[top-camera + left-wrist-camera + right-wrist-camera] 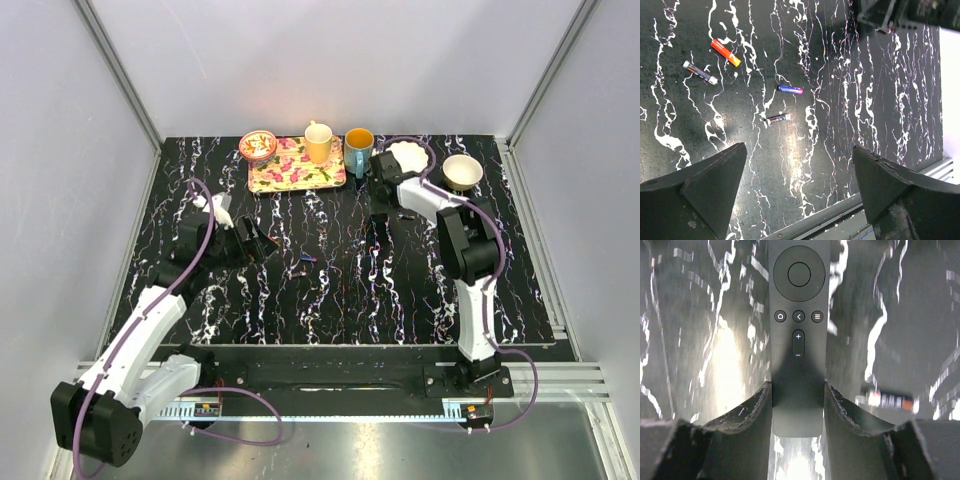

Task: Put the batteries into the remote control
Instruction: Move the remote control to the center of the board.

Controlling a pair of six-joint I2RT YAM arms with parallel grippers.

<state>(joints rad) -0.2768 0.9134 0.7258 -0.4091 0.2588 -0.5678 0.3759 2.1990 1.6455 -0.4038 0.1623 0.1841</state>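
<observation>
My right claw (797,387) pinches the remote control (799,340) by its sides, right of centre on the bench (400,300). My left claw (799,150) hangs spread above 4 batteries (790,89) mid-bench. The far tray (290,172) holds 1 yellow mug (318,142).

The bench (400,290) is black with white veins, the remote control (799,340) black, the batteries (790,89) blue-purple, orange-red or black with silver ends, the tray (297,165) pink-flowered.
</observation>
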